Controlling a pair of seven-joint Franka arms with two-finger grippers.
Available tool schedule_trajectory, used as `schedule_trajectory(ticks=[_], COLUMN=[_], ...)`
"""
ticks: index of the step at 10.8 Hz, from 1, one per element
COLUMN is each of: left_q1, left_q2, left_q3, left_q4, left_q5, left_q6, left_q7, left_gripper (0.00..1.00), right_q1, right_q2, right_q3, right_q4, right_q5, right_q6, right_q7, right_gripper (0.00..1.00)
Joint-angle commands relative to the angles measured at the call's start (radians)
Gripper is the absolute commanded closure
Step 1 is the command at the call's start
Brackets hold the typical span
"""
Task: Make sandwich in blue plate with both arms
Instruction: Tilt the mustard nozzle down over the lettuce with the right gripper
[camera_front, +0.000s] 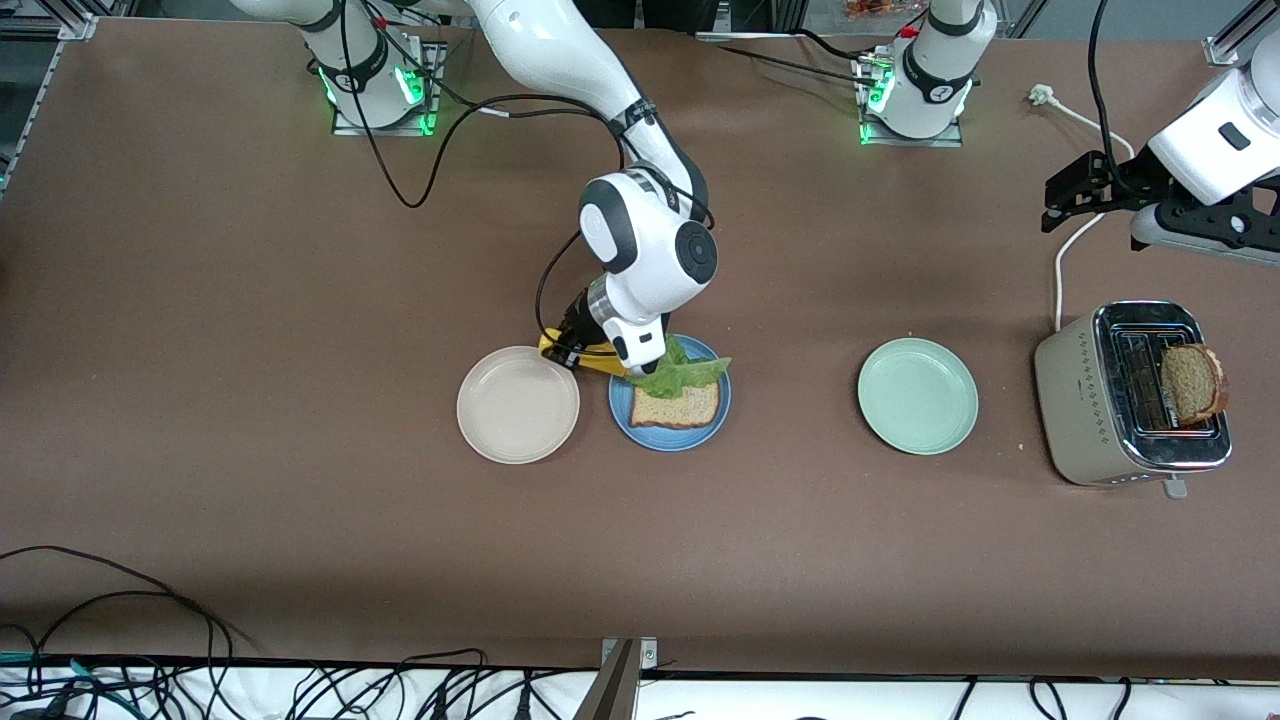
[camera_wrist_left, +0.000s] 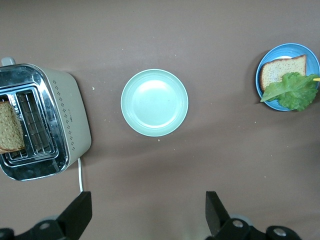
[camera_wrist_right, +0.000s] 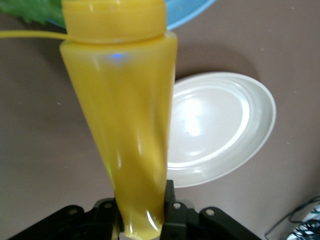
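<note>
The blue plate (camera_front: 702, 437) holds one brown bread slice (camera_front: 676, 405) with a ruffled green lettuce leaf (camera_front: 690, 372) on the slice's edge farther from the front camera. My right gripper (camera_front: 577, 338) is shut on a yellow squeeze bottle (camera_front: 583, 358), tilted with its cap over the plate's rim. In the right wrist view the bottle (camera_wrist_right: 125, 115) fills the middle, gripped at its base (camera_wrist_right: 142, 212). A second bread slice (camera_front: 1192, 382) stands in the toaster (camera_front: 1100, 395). My left gripper (camera_front: 1065, 195) is open and empty in the air over the table beside the toaster; it also shows in the left wrist view (camera_wrist_left: 146, 210).
A beige plate (camera_front: 518, 404) lies beside the blue plate toward the right arm's end. A mint-green plate (camera_front: 917, 395) lies between the blue plate and the toaster. The toaster's white cable (camera_front: 1068, 240) runs toward the left arm's base.
</note>
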Motion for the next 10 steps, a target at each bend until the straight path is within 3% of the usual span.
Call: schedule_trajectory(ticks=[1,6,8,10], left_q1=[0.003,0.003,0.004,0.003], left_q2=[0.012,0.012,0.012,0.012], left_q3=[-0.002,0.000,0.000,0.000], left_q4=[0.031,0.031,0.031,0.031], left_q5=[0.007,0.007,0.007,0.007], left_q6=[-0.024,-0.022,-0.022,-0.022], left_q7=[0.002,0.002,0.002,0.002], left_gripper=[0.00,0.00,0.00,0.00], right_q1=[-0.003,-0.013,-0.027,-0.035], right_q2=[0.017,0.020,0.016,0.013], right_q3=[-0.019,-0.011,0.033,0.047], right_q4=[0.040,-0.007,-0.023,-0.023], right_q5=[-0.037,-0.080,-0.167,-0.196], right_q6=[0.000,0.073,0.102,0.104], right_q7=[-0.016,-0.031,-0.040,-0.040], right_gripper=[1.00,1.00,1.00,1.00])
